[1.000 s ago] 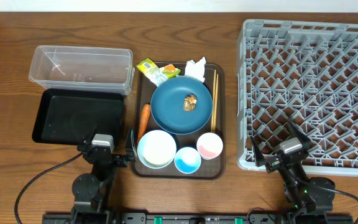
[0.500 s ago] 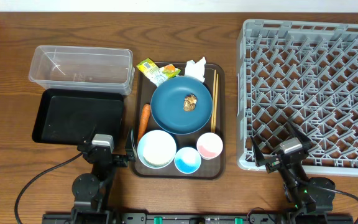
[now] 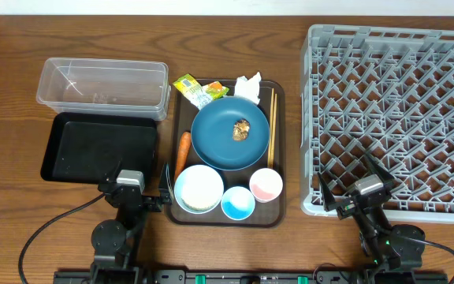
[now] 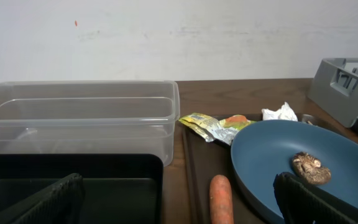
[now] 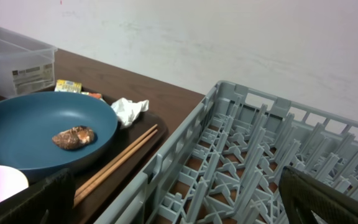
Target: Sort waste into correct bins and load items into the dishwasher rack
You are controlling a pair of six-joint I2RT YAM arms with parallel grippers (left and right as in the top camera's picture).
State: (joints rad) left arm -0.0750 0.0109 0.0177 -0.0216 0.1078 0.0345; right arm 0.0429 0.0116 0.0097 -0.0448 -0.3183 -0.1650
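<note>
A dark-blue plate (image 3: 219, 146) holding a brown food scrap (image 3: 241, 130) lies on the brown serving tray (image 3: 225, 218). Around it are a carrot (image 3: 183, 151), a yellow-green wrapper (image 3: 195, 89), a white tissue (image 3: 249, 84), chopsticks (image 3: 272, 130), a white bowl (image 3: 199, 188), a blue cup (image 3: 237, 203) and a pink cup (image 3: 266, 184). The white bowl holds white rice. My left gripper (image 3: 132, 188) is open and empty at the black tray's near right corner, with the carrot (image 4: 220, 199) between its fingers (image 4: 179, 202). My right gripper (image 3: 353, 189) is open and empty at the grey rack's (image 3: 392, 110) near edge (image 5: 179, 199).
The clear tub (image 3: 103, 87) stands beyond the black tray, at the left of the serving tray. The rack fills the right side. A white wall runs behind the table's far edge.
</note>
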